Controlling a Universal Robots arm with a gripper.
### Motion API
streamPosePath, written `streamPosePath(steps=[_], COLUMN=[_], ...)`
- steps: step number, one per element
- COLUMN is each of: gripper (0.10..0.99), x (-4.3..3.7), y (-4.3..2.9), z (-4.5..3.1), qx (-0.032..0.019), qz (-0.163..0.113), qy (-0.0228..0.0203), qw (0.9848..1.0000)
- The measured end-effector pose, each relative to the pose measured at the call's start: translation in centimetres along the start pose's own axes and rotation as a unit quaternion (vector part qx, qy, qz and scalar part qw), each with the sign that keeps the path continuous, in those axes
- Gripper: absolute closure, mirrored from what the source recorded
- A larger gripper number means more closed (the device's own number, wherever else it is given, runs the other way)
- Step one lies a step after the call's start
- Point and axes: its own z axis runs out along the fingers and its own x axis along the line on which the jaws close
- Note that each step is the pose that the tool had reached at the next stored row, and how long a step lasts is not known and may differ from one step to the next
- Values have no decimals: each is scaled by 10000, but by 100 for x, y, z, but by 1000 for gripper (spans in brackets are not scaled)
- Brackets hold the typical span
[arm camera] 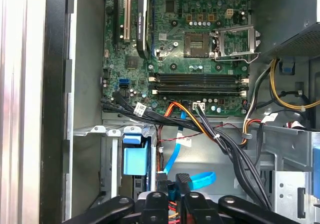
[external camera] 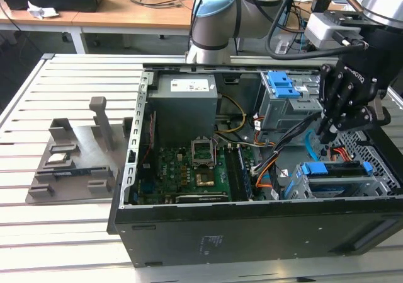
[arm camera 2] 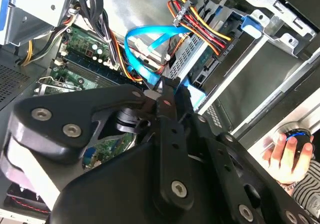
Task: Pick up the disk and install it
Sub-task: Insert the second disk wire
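Black pincer (arm camera 2: 167, 92), fingers together, above blue-framed disk (external camera: 334, 169) seated in its cage.

light: even, bright indoor | shadows: soft, deep inside case (external camera: 189, 169) | blur: gripper (arm camera 2: 165, 97) linkage close-up soft

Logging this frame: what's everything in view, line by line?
Computer case: one, black, open, on slatted table.
Motherboard: one, green, inside case.
Power supply: one, grey, inside case.
Drive cages: two, grey with blue latches, exterior view's right.
Flat cable: one, blue, near gripper.
Fixture tray: one, grey, exterior view's left of case.
Person's hand: one, on mouse.
Robot arm: one, grey and blue, behind case.
Gripper: one, black, above drive cages.
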Motion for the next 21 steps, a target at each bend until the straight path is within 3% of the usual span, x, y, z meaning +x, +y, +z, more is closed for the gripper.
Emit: streamPosePath(steps=[1,7,10,12,21], gripper=[925,925,925,925,925], x=[0,14,168,225,266], y=[0,0,1,-2,-191], z=[0,5,16,36,174], qx=[0,0,0,-1,-1], qz=[0,0,2,2,2], qy=[0,9,45,52,60], qw=[10000,10000,10000,10000,10000])
